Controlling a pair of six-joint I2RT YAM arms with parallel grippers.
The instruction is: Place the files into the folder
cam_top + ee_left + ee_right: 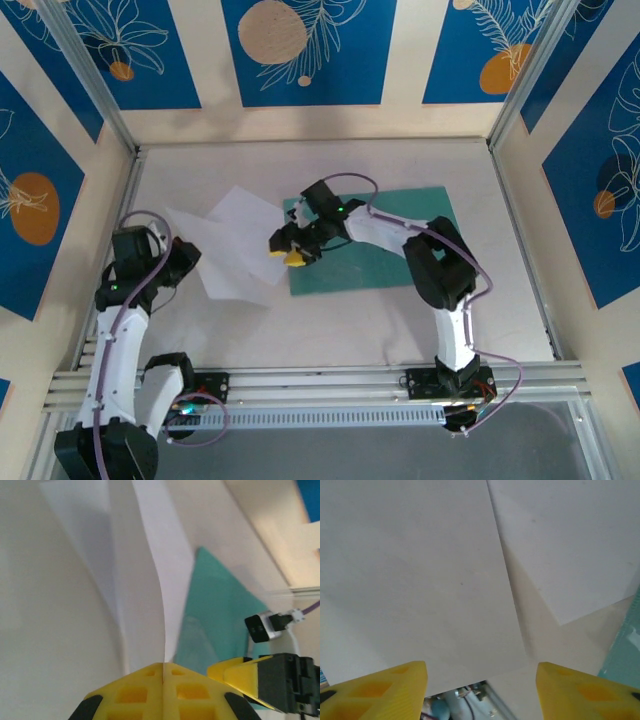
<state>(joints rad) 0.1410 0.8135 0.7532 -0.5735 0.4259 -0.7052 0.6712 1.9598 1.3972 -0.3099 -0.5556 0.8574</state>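
Two white files overlap on the table left of centre, one [248,215] farther back and one [228,268] nearer. The teal folder [385,245] lies flat to their right. My left gripper [188,263] is at the sheets' left edge. In the left wrist view its yellow jaws [163,669] are shut on the edge of a file [150,580], which curls up from them, with the folder [220,615] beyond. My right gripper [285,250] hovers open over the sheets' right side by the folder's left edge. Between its spread fingers [480,690] nothing is held, and the files [420,575] lie below.
Metal frame rails [300,380] run along the near edge of the table, and posts stand at the back corners. Patterned blue and cream walls enclose the table on three sides. Bare tabletop [330,320] lies in front of the folder.
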